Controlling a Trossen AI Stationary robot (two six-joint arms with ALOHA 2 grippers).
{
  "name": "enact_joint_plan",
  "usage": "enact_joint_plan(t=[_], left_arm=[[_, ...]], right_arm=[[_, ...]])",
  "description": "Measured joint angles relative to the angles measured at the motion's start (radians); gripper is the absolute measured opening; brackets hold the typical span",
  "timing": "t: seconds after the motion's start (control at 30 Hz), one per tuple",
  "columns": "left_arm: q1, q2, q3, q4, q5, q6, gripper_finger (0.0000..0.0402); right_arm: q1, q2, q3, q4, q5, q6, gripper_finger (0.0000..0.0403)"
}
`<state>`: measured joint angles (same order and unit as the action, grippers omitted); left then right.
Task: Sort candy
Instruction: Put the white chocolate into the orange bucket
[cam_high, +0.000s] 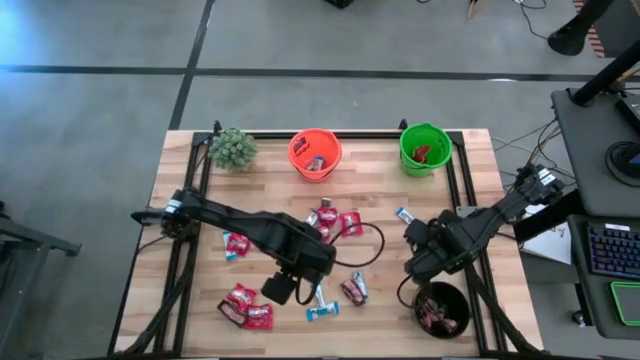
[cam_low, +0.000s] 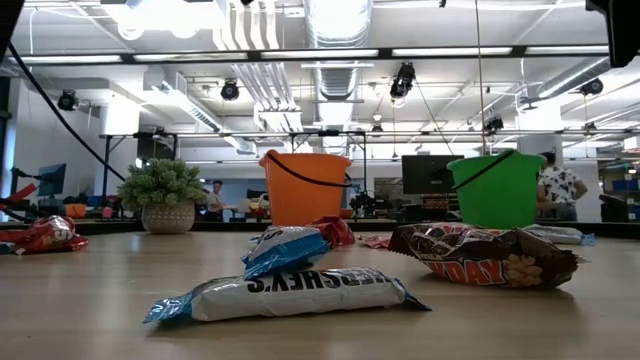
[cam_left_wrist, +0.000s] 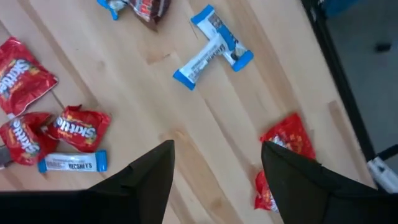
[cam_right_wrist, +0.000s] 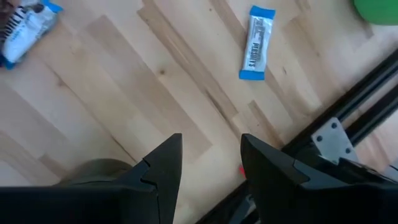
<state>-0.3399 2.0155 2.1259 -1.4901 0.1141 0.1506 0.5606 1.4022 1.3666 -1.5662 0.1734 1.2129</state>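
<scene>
1. While both arms hang well above the pale wooden slatted desk, neither carries anything: the left pincer is spread wide and empty above bare planks, and the right pincer is spread and empty too, near the desk's right rail.
2. Candy lies scattered across the middle of the desk: red crinkled packets, blue-and-white wrapped bars, dark brown bars.
3. Left wrist view: two blue-and-white bars lie crossed, one on the other; a red packet sits just beside one left finger.
4. Right wrist view: a single blue-and-white bar lies apart ahead of the right pincer.
5. Bins: an orange plastic bucket and a green plastic bucket stand at the far edge, each with sweets inside; a round black bowl sits near the right arm, holding dark pieces.
6. A small green bushy potted plant stands left of the orange bucket.
7. Risks, as judged:
   - Closing on the crossed bars could lift both, or flick one away.
   - Glossy wrappers may slip from the fingers.
   - A finger may snag the red packet and drag it.
   - The arms work close together and could clash mid-desk.
</scene>
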Motion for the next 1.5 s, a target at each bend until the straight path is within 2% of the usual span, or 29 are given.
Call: enact_joint_plan(t=[0.3,0.53,0.8,1.0,1.33,1.5], left_arm=[[0.011,0.000,-0.113,0.042,0.000,0.116,0.0212],[0.035,0.002,-0.220,0.227,0.000,0.233,0.0212],[0.070,0.000,-0.286,0.251,-0.019,0.313,0.0212],[0.069,0.000,-0.359,0.357,0.033,0.347,0.0212],[0.069,0.005,-0.391,0.508,0.037,0.417,0.0212],[0.067,0.062,-0.391,0.520,0.037,0.443,0.0212]], right_arm=[[0.000,-0.022,0.000,-0.005,-0.022,0.027,0.0155],[-0.001,-0.038,0.000,-0.004,-0.022,0.078,0.0155],[-0.001,-0.039,0.000,-0.005,-0.023,0.121,0.0155],[-0.001,-0.041,0.000,-0.005,-0.024,0.131,0.0155],[-0.014,-0.041,0.000,-0.005,-0.024,0.146,0.0155],[-0.016,-0.041,0.000,-0.005,-0.024,0.180,0.0155]])
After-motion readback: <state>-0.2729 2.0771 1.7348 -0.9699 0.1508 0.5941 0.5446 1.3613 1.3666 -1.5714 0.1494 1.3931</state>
